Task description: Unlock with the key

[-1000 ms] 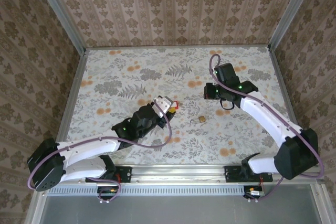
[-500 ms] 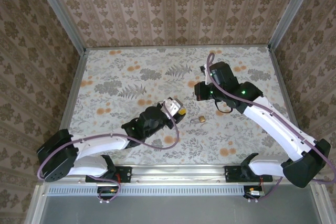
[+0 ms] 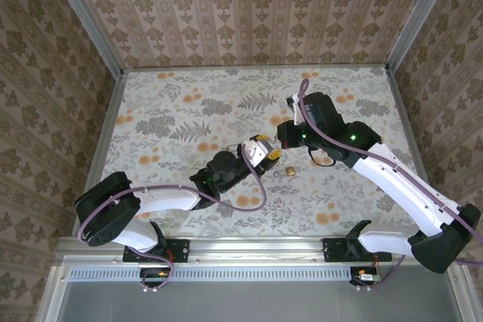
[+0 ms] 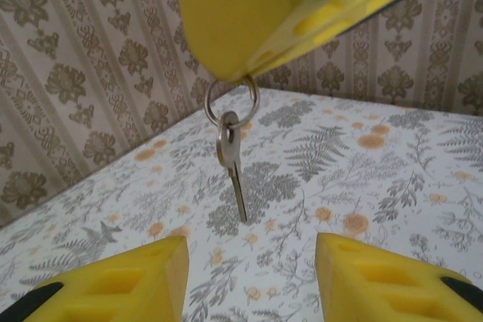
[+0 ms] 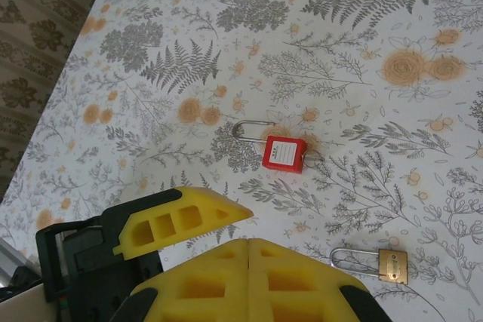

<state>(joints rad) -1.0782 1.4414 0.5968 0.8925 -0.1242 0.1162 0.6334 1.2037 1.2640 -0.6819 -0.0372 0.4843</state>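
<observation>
Tabletop (image 3: pixel 189 111): near brass padlock (image 3: pixel 289 172), my clamped right claw (image 5: pixel 249 245) dangles the key (image 4: pixel 235 177); my half-spread empty left claw (image 4: pixel 250 250) has arrived, likely for handover

I read the table (image 3: pixel 166 111) on the top camera as covered by a floral sheet of grey ferns and orange blossoms. A small brass padlock (image 3: pixel 290 172) lies flat at 4 o'clock from the table centre. On the right wrist camera its shackle (image 5: pixel 333 256) points to 9 o'clock. Patterned wallpaper panels (image 3: pixel 241 13) enclose 9, 12 and 3 o'clock. An aluminium rail (image 3: pixel 256 245) runs along 6 o'clock.
</observation>
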